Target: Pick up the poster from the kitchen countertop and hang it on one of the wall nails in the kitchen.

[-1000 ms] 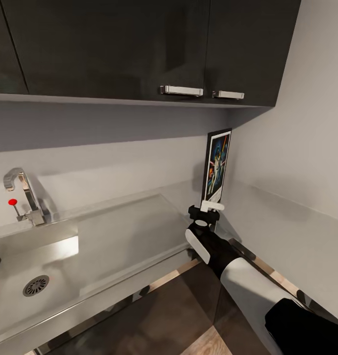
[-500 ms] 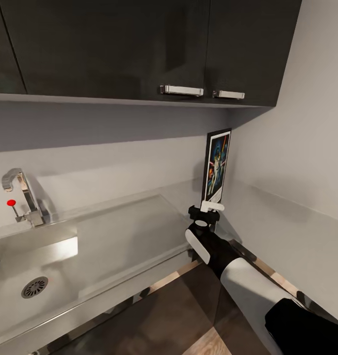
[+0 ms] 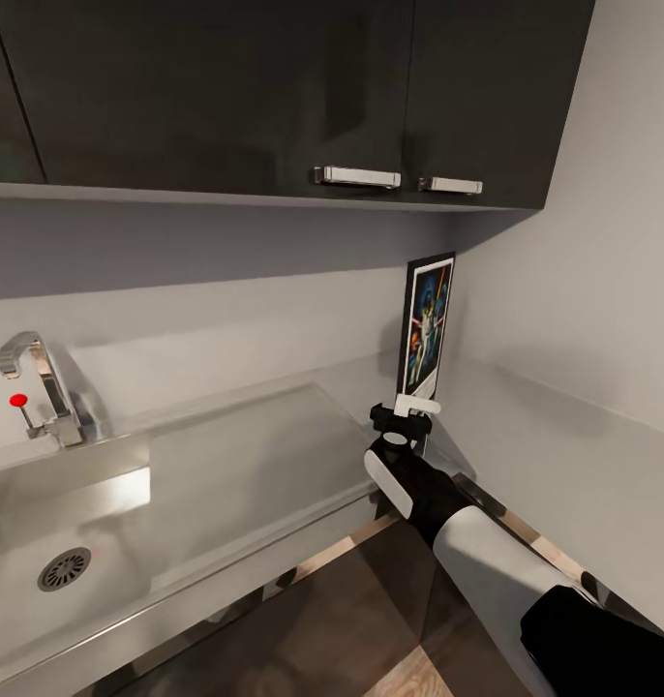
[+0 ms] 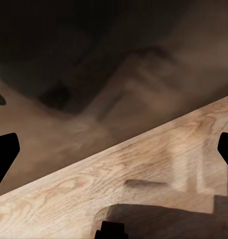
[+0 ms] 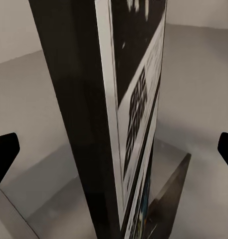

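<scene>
The poster [image 3: 427, 324] stands upright on its short edge in the corner of the steel kitchen countertop [image 3: 264, 436], leaning at the wall. Its black frame, white border and dark-blue art face the right side wall. My right gripper [image 3: 407, 410] is at the poster's bottom edge. In the right wrist view the poster [image 5: 136, 114] runs edge-on between the two widely spread fingers, and the gripper [image 5: 114, 152] is open. My left gripper [image 4: 114, 152] is open over pale wood floor, holding nothing. The wall nail is out of view.
Glossy black wall cabinets [image 3: 274, 97] with steel handles [image 3: 357, 177] hang low over the worktop. The sink basin [image 3: 42, 528] and tap [image 3: 44, 382] are at the left. A grey side wall [image 3: 584, 271] closes the corner on the right.
The whole head view has shifted slightly, so the tap and sink sit further left in the picture. The right arm and the poster have not moved.
</scene>
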{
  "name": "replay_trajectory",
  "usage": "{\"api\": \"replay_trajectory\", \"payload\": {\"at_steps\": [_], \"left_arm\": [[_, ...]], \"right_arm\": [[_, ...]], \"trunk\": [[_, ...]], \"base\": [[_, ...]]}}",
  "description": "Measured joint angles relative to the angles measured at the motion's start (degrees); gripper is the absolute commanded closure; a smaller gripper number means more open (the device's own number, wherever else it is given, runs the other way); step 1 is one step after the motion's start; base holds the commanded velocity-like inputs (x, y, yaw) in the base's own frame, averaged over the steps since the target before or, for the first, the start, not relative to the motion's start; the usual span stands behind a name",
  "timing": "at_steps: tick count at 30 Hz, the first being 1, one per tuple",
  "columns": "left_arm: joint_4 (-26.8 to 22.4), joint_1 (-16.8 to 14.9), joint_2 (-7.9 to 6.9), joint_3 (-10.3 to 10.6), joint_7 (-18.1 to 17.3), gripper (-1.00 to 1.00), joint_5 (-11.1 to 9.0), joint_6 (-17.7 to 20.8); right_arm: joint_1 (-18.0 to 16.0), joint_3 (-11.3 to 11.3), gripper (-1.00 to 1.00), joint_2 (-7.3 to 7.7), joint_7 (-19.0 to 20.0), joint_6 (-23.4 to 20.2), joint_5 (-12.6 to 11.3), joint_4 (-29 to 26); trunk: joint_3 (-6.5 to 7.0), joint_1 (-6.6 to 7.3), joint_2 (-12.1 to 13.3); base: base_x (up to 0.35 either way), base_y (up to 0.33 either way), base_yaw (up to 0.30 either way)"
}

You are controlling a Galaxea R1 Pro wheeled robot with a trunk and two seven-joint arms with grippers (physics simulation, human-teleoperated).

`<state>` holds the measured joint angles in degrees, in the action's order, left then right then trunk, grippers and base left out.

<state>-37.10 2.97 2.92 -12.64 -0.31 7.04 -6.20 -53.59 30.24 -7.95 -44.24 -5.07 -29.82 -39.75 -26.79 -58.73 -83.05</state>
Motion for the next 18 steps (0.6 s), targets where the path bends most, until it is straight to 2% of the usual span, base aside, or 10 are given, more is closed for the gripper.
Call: {"api": "replay_trajectory", "payload": {"at_steps": [1, 2, 6, 18], "left_arm": [[0.0, 0.0, 0.00, 0.0, 0.0, -1.00, 0.0, 0.0], [0.0, 0.0, 0.00, 0.0, 0.0, -1.00, 0.0, 0.0], [0.0, 0.0, 0.00, 0.0, 0.0, -1.00, 0.0, 0.0], [0.0, 0.0, 0.00, 0.0, 0.0, -1.00, 0.0, 0.0]], "right_arm": [[0.0, 0.0, -1.00, 0.00, 0.0, 0.3, 0.0, 0.0], [0.0, 0.0, 1.00, 0.00, 0.0, 0.5, 0.0, 0.0], [0.0, 0.0, 1.00, 0.00, -0.1, 2.0, 0.1, 0.0], [0.0, 0.0, 1.00, 0.00, -0.1, 2.5, 0.1, 0.1]], "trunk": [[0.00, 0.00, 0.0], [0.00, 0.00, 0.0], [0.00, 0.00, 0.0], [0.00, 0.00, 0.0]], "base": [[0.000, 0.000, 0.000], [0.000, 0.000, 0.000], [0.000, 0.000, 0.000], [0.000, 0.000, 0.000]]}}
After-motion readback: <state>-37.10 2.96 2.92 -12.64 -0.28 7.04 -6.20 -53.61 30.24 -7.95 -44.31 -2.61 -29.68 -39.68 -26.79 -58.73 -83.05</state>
